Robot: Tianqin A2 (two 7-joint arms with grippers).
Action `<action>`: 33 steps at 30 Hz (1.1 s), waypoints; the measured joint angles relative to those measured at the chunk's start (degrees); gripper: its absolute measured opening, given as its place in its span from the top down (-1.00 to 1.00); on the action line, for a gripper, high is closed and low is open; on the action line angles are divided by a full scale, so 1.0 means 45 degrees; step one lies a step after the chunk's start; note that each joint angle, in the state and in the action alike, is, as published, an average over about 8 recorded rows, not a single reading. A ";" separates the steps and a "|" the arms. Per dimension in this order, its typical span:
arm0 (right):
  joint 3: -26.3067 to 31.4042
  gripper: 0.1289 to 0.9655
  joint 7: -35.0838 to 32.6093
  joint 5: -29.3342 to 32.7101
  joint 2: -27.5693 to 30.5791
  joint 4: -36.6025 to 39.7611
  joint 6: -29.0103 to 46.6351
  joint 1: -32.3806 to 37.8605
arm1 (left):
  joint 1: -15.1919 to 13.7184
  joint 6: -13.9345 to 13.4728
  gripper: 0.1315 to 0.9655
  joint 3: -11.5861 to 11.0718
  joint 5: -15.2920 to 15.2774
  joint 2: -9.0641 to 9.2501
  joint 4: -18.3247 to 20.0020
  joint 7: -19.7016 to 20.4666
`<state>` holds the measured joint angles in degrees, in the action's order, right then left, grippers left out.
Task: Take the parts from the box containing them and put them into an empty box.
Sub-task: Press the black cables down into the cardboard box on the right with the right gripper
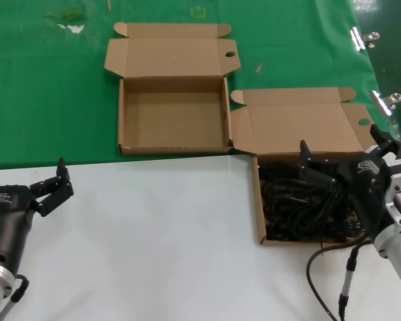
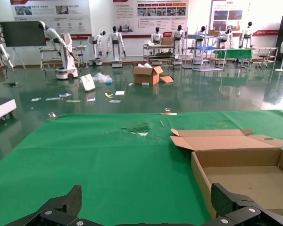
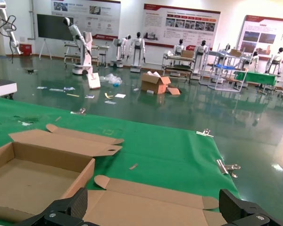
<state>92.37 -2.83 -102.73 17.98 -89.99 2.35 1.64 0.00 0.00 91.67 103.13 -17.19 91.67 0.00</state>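
Note:
The black power cords [image 1: 301, 200] lie piled in the brown box [image 1: 261, 221] at the right; its lid [image 1: 301, 124] lies open behind it with diagonal side flaps. My right gripper [image 1: 347, 152] hovers over the back of this box, open and empty. In the right wrist view its gripper [image 3: 154, 200] spans that lid [image 3: 146, 209]. The empty box [image 1: 174, 117] stands at the back centre, lid open. It also shows in the left wrist view [image 2: 236, 174] and the right wrist view [image 3: 28, 179]. My left gripper [image 1: 53, 187] is open and empty over the white table at the left [image 2: 146, 200].
A green cloth [image 1: 47, 100] covers the back of the table and a white surface [image 1: 154, 234] the front. Metal clips [image 1: 386, 100] sit at the cloth's right edge. A black cable [image 1: 327, 267] hangs from my right arm near the front right.

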 joint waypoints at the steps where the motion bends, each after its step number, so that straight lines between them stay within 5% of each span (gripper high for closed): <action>1: 0.0000 -1.00 0.0000 0.0000 0.0000 0.0000 0.0000 0.0000 | 0.0000 0.0000 -1.00 0.0000 0.0000 0.0000 0.0000 0.0000; 33: 0.0000 -1.00 0.0000 0.0000 0.0000 0.0000 0.0000 0.0000 | 0.0000 0.0000 -1.00 0.0001 0.0000 0.0000 0.0000 0.0000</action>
<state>92.37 -2.83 -102.73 17.98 -89.99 2.35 1.64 0.00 0.00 91.68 103.13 -17.19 91.67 0.00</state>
